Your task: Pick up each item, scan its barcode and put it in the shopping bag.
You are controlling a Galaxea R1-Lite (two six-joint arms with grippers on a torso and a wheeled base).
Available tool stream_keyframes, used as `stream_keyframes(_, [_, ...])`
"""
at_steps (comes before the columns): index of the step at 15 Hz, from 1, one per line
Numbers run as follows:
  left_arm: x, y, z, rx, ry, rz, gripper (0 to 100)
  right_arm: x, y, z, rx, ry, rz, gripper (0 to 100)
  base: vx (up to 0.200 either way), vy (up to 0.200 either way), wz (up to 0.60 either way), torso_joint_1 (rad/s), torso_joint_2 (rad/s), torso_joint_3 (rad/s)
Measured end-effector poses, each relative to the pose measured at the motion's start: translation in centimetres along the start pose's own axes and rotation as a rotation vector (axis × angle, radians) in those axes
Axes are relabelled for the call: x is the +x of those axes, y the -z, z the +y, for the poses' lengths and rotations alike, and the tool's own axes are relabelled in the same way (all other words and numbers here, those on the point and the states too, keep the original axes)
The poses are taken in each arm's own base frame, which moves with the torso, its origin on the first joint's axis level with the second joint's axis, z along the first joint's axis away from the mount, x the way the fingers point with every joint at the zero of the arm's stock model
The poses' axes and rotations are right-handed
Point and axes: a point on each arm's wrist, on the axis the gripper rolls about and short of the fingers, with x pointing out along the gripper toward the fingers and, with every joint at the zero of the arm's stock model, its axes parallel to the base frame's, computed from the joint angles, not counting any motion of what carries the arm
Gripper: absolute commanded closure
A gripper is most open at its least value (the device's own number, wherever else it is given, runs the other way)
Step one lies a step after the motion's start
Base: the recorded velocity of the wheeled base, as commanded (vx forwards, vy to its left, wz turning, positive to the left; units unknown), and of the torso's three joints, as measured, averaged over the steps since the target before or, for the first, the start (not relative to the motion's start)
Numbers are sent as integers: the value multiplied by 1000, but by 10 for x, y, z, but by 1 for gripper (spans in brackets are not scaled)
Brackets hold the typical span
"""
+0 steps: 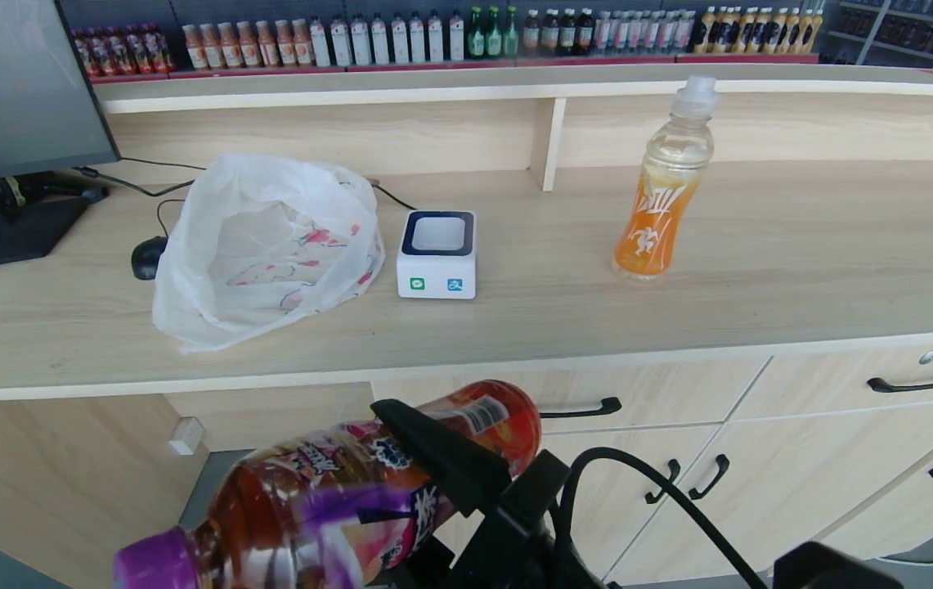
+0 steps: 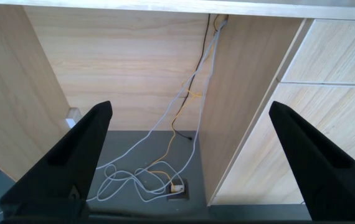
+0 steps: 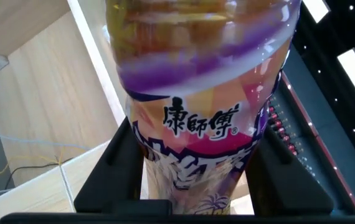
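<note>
A red tea bottle [image 1: 327,491] with a purple cap lies tilted below the counter's front edge, with my right gripper [image 1: 413,470] shut on its middle. In the right wrist view the same bottle [image 3: 196,118] stands between the black fingers [image 3: 118,165] of my right gripper [image 3: 196,171]. On the counter [image 1: 556,319] sit a white shopping bag [image 1: 262,245] with its mouth open, a white scanner [image 1: 437,254] beside it, and an upright orange drink bottle [image 1: 666,188] to the right. My left gripper [image 2: 187,146] hangs open and empty below the counter, facing the cabinet recess.
A monitor [image 1: 16,82] and a black mouse [image 1: 147,258] stand at the counter's left end. A raised back shelf with a divider [image 1: 548,143] borders the counter. Drawers with black handles [image 1: 912,383] lie below. Loose cables [image 2: 146,180] lie on the floor in the recess.
</note>
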Motion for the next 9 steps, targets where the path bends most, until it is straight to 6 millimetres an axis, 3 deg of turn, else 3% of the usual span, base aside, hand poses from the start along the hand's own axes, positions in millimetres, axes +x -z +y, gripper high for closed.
stream_keyframes(5, [0, 0, 0, 0, 0, 0, 0, 3, -3, 2, -22, 2, -6, 100, 0, 0, 0, 0, 0, 0])
stream_keyframes(9, [0, 0, 0, 0, 0, 0, 0, 3, -1, -9, -33, 36, 2, 100, 0, 0, 0, 0, 0, 0])
